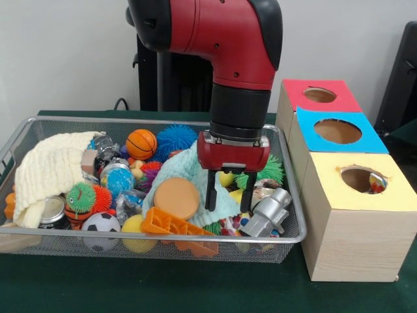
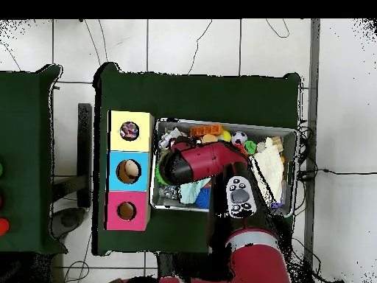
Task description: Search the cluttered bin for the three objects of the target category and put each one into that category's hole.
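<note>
The gripper (image 1: pixel 227 193) hung low in the wire bin (image 1: pixel 290 236), jaws parted and empty, straddling the pale teal cloth (image 1: pixel 189 171) just beside the yellow ball (image 1: pixel 226 178). It looked like the search step, nothing picked. Which category was wanted could not be told. The next move needed a clean closing on one item, then a carry to the boxes (image 1: pixel 355 231).
</note>
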Controlling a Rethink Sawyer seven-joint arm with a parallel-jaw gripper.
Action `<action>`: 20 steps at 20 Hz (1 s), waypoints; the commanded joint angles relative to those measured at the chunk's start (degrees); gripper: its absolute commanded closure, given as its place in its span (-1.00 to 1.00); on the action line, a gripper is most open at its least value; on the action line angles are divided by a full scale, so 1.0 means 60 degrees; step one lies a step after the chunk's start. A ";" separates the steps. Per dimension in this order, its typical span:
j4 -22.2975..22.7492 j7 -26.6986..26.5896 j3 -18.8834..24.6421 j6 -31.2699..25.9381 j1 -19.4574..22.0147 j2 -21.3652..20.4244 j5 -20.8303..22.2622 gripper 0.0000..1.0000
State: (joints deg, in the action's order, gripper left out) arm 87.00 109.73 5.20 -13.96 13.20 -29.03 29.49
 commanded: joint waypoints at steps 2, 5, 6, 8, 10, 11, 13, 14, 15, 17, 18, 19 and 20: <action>0.0412 0.0404 0.0235 -0.0681 0.0098 0.0325 -0.0052 -1.00; 0.0486 0.0274 0.0387 -0.0553 0.0150 0.0399 0.0038 -1.00; 0.0498 0.0162 0.0489 -0.0535 0.0222 0.0419 0.0074 -1.00; 0.0598 -0.0562 0.1077 -0.0784 0.0664 0.0501 0.0179 -1.00; 0.0732 -0.1425 0.1720 -0.1255 0.1120 0.0486 0.0250 -1.00; 0.0821 -0.2309 0.2369 -0.1718 0.1539 0.0521 0.0321 -1.00; 0.0853 -0.3181 0.3137 -0.2171 0.2001 0.0759 0.0437 -1.00; 0.0835 -0.3220 0.3265 -0.2214 0.2071 0.0887 0.0489 -1.00; 0.0751 -0.3120 0.3329 -0.2053 0.2069 0.1050 0.0622 -1.00; 0.0646 -0.2807 0.3372 -0.1804 0.2005 0.1232 0.0831 -1.00; 0.0614 -0.2737 0.3419 -0.1810 0.2021 0.1274 0.0885 -1.00; 0.0663 -0.2655 0.3487 -0.1886 0.2040 0.1264 0.0884 -1.00; 0.0700 -0.2667 0.3594 -0.1990 0.2087 0.1271 0.0880 -1.00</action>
State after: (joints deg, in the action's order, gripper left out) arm 87.40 109.67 17.11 -19.07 24.42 -26.27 30.54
